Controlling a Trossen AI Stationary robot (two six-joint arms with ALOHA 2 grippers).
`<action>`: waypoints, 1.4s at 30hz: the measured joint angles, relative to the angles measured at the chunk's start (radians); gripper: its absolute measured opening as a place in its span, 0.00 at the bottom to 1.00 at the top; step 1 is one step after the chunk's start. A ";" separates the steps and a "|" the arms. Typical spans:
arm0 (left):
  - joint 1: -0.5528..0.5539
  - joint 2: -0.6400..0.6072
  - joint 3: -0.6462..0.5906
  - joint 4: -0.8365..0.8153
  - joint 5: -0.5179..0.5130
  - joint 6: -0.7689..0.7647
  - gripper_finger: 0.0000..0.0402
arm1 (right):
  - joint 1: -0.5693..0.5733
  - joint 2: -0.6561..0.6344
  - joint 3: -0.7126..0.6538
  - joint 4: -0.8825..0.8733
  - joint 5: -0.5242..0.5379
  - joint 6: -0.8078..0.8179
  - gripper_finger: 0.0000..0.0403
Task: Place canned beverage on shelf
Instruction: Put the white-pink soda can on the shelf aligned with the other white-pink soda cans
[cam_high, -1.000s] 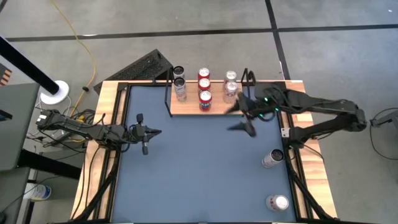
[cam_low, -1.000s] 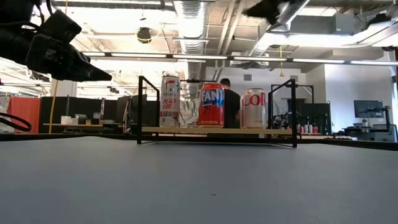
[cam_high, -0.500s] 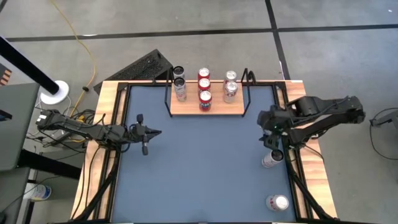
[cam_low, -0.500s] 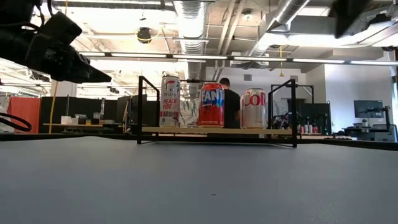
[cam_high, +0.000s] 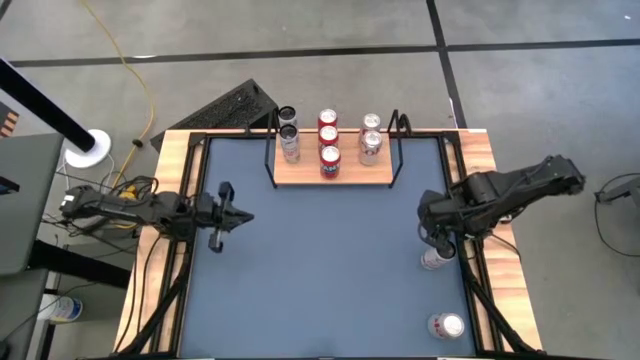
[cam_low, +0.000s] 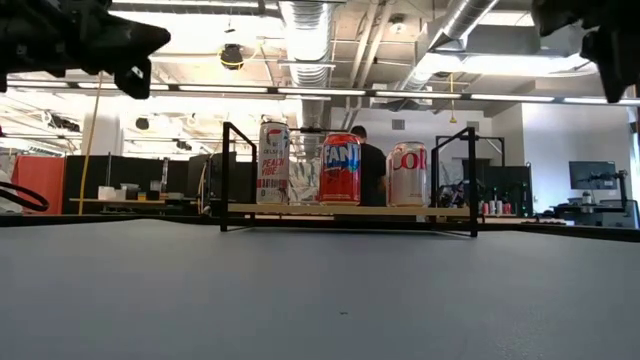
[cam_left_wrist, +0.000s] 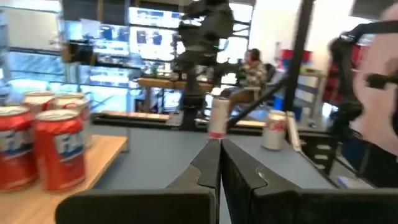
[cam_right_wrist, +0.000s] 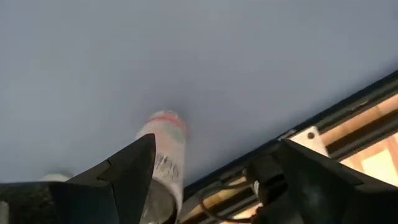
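The shelf stands at the table's far edge, a light-wood board on a black wire frame. Several cans stand upright on it. Two more cans stand on their bases by the table's right edge, one farther from the near edge and one closer to it. My right gripper hangs open above the farther can and points down without touching it. My left gripper is shut and empty at the table's left, held level and clear of the table.
The blue table top lies between the shelf and the near edge. Black rails and a wooden rim run close behind the two loose cans. A person sits in the room behind the shelf.
My right gripper has swung from the shelf's right end toward the table's right and near edges, sunk a little and tipped to point down over the standing can, staying open. My left gripper has risen and tipped up toward level.
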 joint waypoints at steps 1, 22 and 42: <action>0.005 -0.019 0.000 -0.020 -0.011 -0.011 0.00 | 0.015 0.000 0.000 0.005 -0.010 0.000 0.82; 0.021 -0.111 0.000 -0.287 -0.169 -0.094 0.00 | 0.334 -0.001 0.000 0.017 -0.055 0.276 0.82; 0.021 -0.111 0.000 -0.288 -0.169 -0.091 0.00 | 0.545 0.093 0.000 0.049 0.041 0.417 0.82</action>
